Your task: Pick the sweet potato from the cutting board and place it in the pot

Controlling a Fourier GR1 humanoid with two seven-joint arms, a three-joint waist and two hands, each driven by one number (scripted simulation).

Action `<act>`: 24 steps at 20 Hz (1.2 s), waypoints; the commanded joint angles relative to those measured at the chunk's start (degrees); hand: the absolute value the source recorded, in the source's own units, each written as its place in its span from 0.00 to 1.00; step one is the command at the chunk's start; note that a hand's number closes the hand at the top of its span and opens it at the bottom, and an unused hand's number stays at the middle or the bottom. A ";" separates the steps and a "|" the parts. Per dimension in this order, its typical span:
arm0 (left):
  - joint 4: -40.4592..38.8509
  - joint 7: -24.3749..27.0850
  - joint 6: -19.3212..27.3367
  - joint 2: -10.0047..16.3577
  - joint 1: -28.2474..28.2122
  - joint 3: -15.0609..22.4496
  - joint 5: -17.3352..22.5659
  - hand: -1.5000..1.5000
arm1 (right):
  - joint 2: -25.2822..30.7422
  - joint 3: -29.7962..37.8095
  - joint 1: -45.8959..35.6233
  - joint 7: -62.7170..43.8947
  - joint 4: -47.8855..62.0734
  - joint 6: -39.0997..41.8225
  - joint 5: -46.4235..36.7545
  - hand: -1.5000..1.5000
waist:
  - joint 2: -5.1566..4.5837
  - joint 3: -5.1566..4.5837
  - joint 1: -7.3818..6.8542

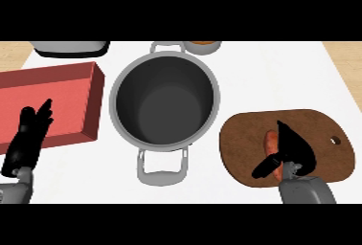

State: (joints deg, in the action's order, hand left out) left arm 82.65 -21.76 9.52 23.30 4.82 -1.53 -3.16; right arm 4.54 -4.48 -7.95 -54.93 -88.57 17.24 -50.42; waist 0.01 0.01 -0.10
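An orange sweet potato (270, 142) lies on the round brown cutting board (311, 124) at the right of the counter. My right hand (297, 150) is down over it, fingers along its right side and thumb crossing its lower part, so only its upper end and a bit by the wrist show. The large grey pot (117, 95) with a dark inside stands in the middle, to the left of the board, with nothing in it. My left hand (28, 134) rests at the left edge, fingers straight and holding nothing.
A red tray (63, 91) lies left of the pot, partly under my left hand. A grey and black object (71, 47) and a small bowl (203, 45) sit at the counter's far edge. The pot's near handle (163, 174) sticks out towards me.
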 commanded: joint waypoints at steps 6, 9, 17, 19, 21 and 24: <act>0.70 -1.32 -2.70 -2.05 0.05 -3.77 -3.11 0.50 | -0.39 2.61 -1.20 0.05 4.04 -0.58 0.35 0.00 | 0.02 -0.01 0.01; -0.35 0.78 -3.77 -2.98 0.27 -4.00 -2.94 0.50 | 1.81 5.28 -1.82 8.45 11.47 -5.65 1.02 1.00 | -0.04 0.00 -0.08; 1.46 -1.41 -4.70 -3.18 0.65 -5.10 -4.60 0.50 | 1.48 -3.64 1.64 6.81 3.27 -6.65 -7.78 1.00 | 0.04 -0.01 0.07; 0.74 -2.40 -3.14 -5.16 2.32 -3.58 -6.67 0.50 | 5.33 -0.77 -0.72 9.13 3.93 -5.11 -7.05 1.00 | 0.02 -0.01 0.16; -4.26 1.70 -5.13 -4.60 2.55 -6.20 -5.13 0.50 | 4.45 -1.75 1.61 8.65 0.65 -6.13 -8.13 1.00 | 0.01 -0.02 0.24; -0.25 0.73 -4.50 -4.77 0.30 -4.97 -5.62 0.50 | 10.18 -3.05 -1.74 21.52 4.59 -4.05 -5.48 1.00 | -0.02 0.02 -0.19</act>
State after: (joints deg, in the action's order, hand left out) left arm 82.19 -21.47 4.84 18.80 5.61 -6.56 -8.37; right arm 10.31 -5.94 -9.13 -42.58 -84.22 12.00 -56.91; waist 0.07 -0.05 -0.17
